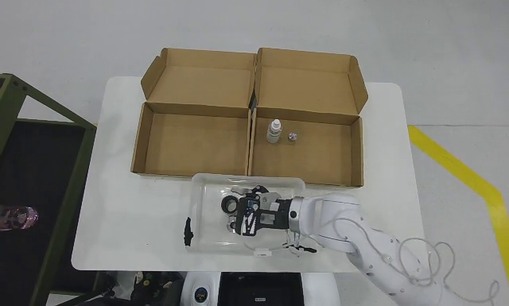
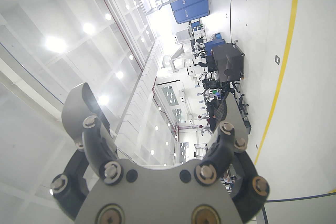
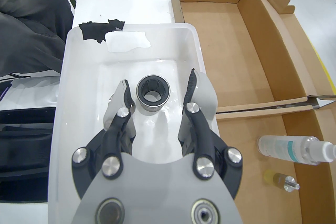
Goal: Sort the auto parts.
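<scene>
Your right pincer [image 3: 159, 80] is half open and holds nothing. The metal ring [image 3: 153, 92] stands below, beyond its fingertips. It sits in the clear tub [image 1: 205, 218], low in the middle of the top view. The ring looks hard, heavy and smooth, so it may slip. Squeeze it on its round sides, halfway up. Your left pincer [image 2: 155, 93] is open and empty too.

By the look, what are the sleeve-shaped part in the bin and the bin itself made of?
Cylindrical bushing: apparently a metal shell, grey with a dull sheen along its rim, around a dark ribbed liner, possibly plastic. Bin: translucent white plastic, glossy, with reflections on its floor.
</scene>
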